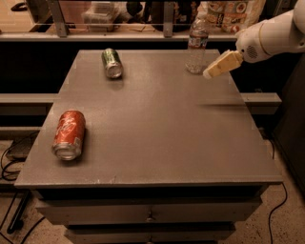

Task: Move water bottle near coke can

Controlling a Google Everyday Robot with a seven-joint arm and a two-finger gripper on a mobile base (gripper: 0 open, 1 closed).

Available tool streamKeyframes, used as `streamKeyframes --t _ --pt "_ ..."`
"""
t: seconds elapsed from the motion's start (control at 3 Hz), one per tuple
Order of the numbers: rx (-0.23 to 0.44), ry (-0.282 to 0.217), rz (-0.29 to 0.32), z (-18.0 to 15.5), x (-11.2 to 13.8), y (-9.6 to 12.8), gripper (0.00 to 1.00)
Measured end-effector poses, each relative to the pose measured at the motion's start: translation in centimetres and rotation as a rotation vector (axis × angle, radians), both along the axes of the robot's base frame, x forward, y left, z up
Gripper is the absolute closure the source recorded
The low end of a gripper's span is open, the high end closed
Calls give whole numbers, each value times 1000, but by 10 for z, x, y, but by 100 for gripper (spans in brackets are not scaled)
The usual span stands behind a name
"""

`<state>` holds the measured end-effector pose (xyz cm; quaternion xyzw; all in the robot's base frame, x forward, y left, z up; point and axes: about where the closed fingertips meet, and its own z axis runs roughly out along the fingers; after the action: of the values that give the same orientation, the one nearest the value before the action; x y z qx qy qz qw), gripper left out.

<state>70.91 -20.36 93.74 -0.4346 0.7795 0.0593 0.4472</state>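
Observation:
The water bottle [197, 46], clear with a pale label band, stands upright at the far right of the grey table [157, 119]. The coke can [69, 134], red with white script, lies on its side near the front left edge. My gripper [212, 71] reaches in from the right on a white arm, with its cream fingertips just right of the bottle's base and slightly in front of it. It does not hold anything that I can see.
A green soda can [112, 62] lies on its side at the far left of the table. A shelf with bags and boxes [224, 12] runs behind the table. Cables [9, 162] lie on the floor to the left.

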Motion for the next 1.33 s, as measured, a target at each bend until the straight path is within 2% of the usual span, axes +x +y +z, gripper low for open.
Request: streamKeyframes --t 0.33,1.0,1.33 --pt "53 24 5 -7 1 5 0" --pt "158 -28 56 -3 33 44 0" --pt "134 -18 48 -4 27 38 0"
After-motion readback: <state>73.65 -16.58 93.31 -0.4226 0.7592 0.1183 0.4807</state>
